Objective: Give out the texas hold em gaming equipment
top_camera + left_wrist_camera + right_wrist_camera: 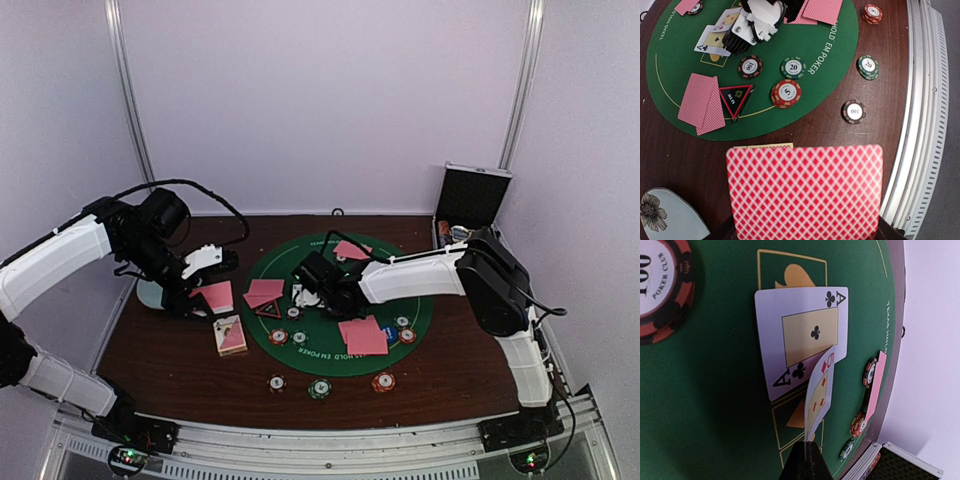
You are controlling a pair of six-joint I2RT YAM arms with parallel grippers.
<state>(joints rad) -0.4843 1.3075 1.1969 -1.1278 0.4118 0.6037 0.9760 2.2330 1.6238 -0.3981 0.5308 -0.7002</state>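
Left wrist view gives you the plainest read: the left gripper (207,285) is clamped on a deck of red-backed cards (805,192), which hangs back-up and fills the lower half of that view, over the bare wood of the table (820,127) just off the near edge of the green mat (680,60). A pale blue dish (670,220) with a flower print sits at the lower left, beside the deck. On the mat you have the triangular marker (735,99) touching a face-down pair of cards (702,104), with a 100 chip (750,66), a 20 chip (793,67) and a red 5 chip stack (786,93) near it. Three more chips lie off the mat on the wood: a green 20 chip (868,66), a black 100 chip (853,111) and a red chip (872,13). Your right gripper (805,462) is pinched tight on the lower edge of the five of diamonds (819,395), held tilted on edge and partly over the ace of clubs (805,335), which lies face-up and flat on the mat. From above, the card box rests on the wood left of the mat, a blue button (390,333) lies just beside another face-down pair (363,337), and the case (472,200) stands open at the far right corner.
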